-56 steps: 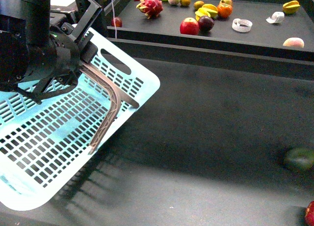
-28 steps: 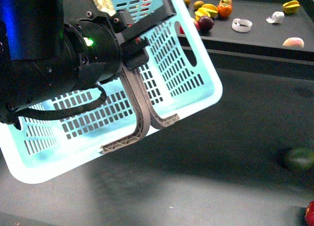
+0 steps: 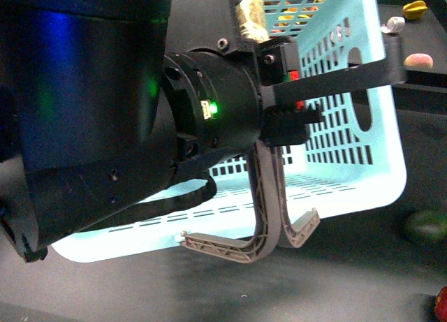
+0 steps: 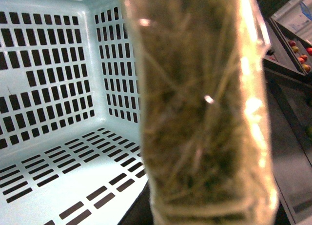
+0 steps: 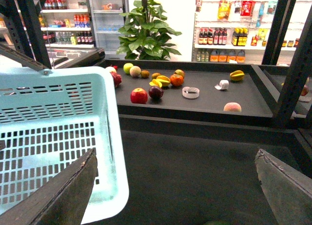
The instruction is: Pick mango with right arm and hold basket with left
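The light turquoise basket [image 3: 367,165] hangs tilted off the dark table, and its grey-brown handles [image 3: 269,217] curve down in front. My bulky black left gripper [image 3: 307,98] is shut on the taped handle. That handle [image 4: 204,112] fills the left wrist view as a blur, with the basket's slotted inside [image 4: 58,88] behind it. A yellow oval fruit that I take for the mango [image 5: 237,75] lies on the far shelf, the ridged starfruit showing past the basket rim. My right gripper [image 5: 175,200] is open over bare table with nothing in it, the basket [image 5: 58,137] beside one finger.
The raised shelf [image 5: 204,103] at the back carries several fruits, among them a red apple [image 5: 139,95], a ridged starfruit [image 5: 163,81] and a peach [image 5: 232,107]. A dark green fruit [image 3: 424,226] and a red fruit [image 3: 441,304] lie at the table's right edge. Black frame posts [image 5: 290,59] stand right.
The left arm has lifted the basket and swung it right and up toward the camera. The basket now tilts only slightly and covers most of the shelf.
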Motion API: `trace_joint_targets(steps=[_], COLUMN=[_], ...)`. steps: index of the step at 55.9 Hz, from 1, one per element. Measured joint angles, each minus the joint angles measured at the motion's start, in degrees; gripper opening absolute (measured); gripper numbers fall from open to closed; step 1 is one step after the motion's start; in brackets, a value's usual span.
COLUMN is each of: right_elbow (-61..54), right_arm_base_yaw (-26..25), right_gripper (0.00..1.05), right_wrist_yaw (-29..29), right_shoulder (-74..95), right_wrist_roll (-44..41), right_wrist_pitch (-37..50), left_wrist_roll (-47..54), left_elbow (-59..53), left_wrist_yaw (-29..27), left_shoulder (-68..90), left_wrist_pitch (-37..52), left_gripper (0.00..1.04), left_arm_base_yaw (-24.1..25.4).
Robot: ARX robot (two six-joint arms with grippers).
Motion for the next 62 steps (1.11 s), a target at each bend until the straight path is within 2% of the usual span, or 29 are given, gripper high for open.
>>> trace_joint_targets(steps=[14, 32, 62], right_elbow=[0.0, 0.0, 0.0], right_arm_base_yaw=[0.0, 0.0, 0.0], right_gripper=[0.96, 0.96, 0.96], right_wrist_yaw=[0.0, 0.0, 0.0], right_shoulder=[0.0, 0.0, 0.0], right_wrist_roll=[0.0, 0.02, 0.02], right_wrist_pitch=[0.0, 0.0, 0.0], left_wrist_roll=[0.5, 6.8, 7.43], left_elbow=[0.11, 1.27, 1.31], left_wrist_yaw=[2.97, 7.02, 5.18], left_shoulder=[-1.07, -0.04, 0.76], left_wrist_pitch=[0.79, -0.15, -0.02], left_gripper=[0.04, 0.04, 0.04], left_arm_base_yaw=[-0.9, -0.74, 0.92])
